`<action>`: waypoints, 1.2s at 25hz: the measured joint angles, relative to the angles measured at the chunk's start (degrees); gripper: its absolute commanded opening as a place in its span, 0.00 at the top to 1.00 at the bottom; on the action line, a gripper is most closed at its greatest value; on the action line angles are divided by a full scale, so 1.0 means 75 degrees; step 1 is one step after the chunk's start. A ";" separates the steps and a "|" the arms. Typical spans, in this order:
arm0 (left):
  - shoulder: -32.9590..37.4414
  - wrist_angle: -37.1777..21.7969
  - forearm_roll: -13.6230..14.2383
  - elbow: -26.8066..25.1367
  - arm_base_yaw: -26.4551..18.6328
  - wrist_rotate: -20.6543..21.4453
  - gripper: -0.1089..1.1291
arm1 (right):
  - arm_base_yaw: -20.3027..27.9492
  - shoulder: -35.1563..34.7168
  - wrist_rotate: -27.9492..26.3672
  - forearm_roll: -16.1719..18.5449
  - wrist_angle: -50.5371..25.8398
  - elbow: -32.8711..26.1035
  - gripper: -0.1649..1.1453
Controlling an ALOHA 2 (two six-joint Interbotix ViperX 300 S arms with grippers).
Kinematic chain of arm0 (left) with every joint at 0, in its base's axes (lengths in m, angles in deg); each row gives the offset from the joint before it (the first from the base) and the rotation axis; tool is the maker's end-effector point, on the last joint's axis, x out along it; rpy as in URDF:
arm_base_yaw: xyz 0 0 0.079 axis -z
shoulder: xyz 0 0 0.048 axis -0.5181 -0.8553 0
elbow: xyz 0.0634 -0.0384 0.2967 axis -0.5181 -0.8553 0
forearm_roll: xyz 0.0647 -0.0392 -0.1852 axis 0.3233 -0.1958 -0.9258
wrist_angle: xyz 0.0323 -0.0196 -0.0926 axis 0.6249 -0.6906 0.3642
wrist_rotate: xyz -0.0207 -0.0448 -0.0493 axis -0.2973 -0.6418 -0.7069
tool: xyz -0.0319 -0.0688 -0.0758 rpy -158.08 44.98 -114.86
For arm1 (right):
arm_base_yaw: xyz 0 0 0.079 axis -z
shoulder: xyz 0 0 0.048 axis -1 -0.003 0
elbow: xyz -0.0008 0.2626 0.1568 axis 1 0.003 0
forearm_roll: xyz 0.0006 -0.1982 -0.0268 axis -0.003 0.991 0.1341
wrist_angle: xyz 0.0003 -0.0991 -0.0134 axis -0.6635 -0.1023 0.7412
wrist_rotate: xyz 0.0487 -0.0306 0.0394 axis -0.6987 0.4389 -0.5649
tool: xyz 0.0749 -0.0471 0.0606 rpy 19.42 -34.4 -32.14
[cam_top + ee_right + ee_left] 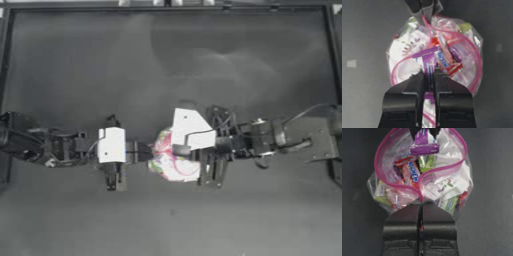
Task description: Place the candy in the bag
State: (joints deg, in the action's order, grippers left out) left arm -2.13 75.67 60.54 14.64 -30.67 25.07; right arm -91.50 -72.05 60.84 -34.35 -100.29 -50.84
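While held at bag mouth: purple-wrapped candy (424,146), clamped in right claw (429,75) over open zip bag (422,180).
Left claw (421,205): clenched on pink seal strip (420,191), pinning one lip of mouth at mid counter (167,60). Candy: tip past rim, above Hi-Chew sweets (412,171) inside, not yet released. Recommended handling: keep seal pinned and mouth spread; lower candy clear below strip before opening right claw; withdraw straight back to avoid snagging plastic or dragging bag.

Inside the bag (392,173) — a red sweet wrapper (410,171) reads "HI-CHEW".
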 measured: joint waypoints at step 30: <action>0.0000 -0.0023 0.0000 0.0012 0.0035 0.0012 0.86 | 0.0328 -0.0270 -0.0059 0.0211 0.0035 -0.0012 0.11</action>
State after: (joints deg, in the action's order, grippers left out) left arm -2.13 75.50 60.54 14.73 -30.41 25.16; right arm -89.04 -74.07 60.40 -32.76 -100.02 -50.93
